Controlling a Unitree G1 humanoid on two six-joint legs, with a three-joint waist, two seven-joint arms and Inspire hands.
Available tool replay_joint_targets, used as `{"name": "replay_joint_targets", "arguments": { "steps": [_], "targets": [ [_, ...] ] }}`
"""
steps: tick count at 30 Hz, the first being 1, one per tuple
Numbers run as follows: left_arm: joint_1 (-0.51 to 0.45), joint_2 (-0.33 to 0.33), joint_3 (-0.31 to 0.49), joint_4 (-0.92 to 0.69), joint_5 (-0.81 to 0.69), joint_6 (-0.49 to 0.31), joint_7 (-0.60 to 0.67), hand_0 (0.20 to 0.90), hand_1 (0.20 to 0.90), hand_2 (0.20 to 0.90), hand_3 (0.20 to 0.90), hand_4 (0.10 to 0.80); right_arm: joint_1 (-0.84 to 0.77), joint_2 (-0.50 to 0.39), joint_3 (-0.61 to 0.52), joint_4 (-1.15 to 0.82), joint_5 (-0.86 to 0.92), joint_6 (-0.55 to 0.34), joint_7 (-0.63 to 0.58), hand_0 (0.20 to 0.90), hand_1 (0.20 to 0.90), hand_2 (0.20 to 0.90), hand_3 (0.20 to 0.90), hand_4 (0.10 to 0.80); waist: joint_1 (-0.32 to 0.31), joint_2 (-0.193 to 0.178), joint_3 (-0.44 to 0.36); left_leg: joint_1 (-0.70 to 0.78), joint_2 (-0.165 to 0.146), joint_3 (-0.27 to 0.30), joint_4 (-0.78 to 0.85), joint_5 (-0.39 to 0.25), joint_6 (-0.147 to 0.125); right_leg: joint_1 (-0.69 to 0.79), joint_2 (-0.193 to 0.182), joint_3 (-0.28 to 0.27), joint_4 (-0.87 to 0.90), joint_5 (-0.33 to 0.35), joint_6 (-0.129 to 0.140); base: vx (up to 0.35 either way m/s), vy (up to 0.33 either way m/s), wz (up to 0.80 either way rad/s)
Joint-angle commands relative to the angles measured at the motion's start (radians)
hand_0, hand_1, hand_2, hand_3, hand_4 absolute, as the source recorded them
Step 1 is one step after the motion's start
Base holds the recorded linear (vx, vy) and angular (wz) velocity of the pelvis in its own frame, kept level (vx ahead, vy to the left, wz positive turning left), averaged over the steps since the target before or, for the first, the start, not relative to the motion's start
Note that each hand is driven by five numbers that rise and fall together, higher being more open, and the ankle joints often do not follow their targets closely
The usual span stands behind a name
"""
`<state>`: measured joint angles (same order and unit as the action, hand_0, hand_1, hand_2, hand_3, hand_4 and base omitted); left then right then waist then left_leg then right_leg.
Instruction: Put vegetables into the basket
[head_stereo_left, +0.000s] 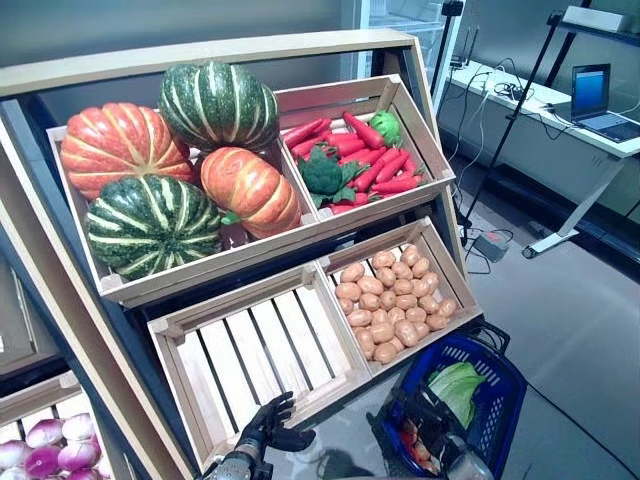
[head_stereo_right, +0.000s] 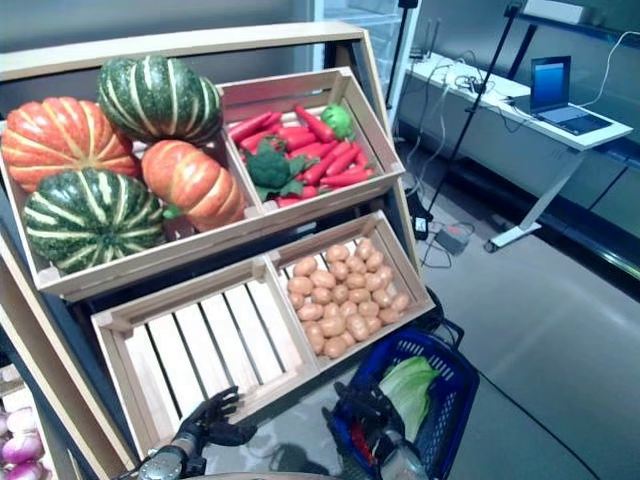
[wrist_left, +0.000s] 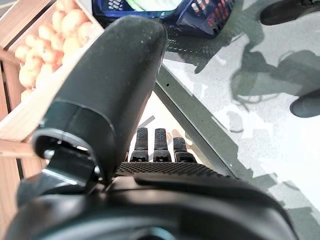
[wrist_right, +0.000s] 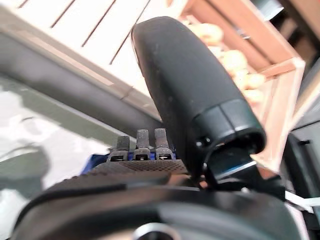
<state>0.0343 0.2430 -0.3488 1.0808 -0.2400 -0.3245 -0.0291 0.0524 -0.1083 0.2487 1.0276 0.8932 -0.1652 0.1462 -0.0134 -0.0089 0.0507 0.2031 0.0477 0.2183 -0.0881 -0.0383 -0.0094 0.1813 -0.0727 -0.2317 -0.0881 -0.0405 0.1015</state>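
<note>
Left hand (head_stereo_left: 268, 428) low before empty crate (head_stereo_left: 262, 355), fingers relaxed, holding nothing. Right hand (head_stereo_right: 362, 420) open moving above basket (head_stereo_right: 447, 392).

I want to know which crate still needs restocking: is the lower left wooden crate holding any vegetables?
No, the lower left crate shows only bare wooden slats, while the crate beside it is full of potatoes.

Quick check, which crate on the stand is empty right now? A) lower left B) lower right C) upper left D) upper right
A: the lower left crate shows only bare wooden slats, while the pumpkins fill the upper left, carrots and greens the upper right, and potatoes the lower right.
</note>
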Motion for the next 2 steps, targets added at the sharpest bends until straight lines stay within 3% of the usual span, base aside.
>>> {"name": "replay_joint_targets", "arguments": {
  "steps": [1,2],
  "targets": [
    [-0.096,-0.04,-0.044,0.038,0.008,-0.082,-0.016,0.9,0.9,0.9,0.9,0.8,-0.108,0.014,0.034,0.04,-0.091,0.003,0.085,0.9,0.9,0.9,0.9,0.8,-0.003,0.007,0.033,-0.028,-0.023,-0.038,0.001,-0.039,0.034,-0.004,0.02,0.012,0.001,0.0,-0.069,0.0,0.0,0.0],
    [-0.101,-0.039,-0.048,0.035,0.013,-0.084,-0.016,0.9,0.9,0.9,0.9,0.8,-0.113,0.012,0.043,0.048,-0.095,0.004,0.083,0.9,0.9,0.9,0.9,0.8,-0.001,0.009,0.035,-0.027,-0.024,-0.04,0.001,-0.038,0.034,-0.002,0.019,0.009,0.001,0.0,-0.069,0.0,0.0,0.0]
  ]
}}
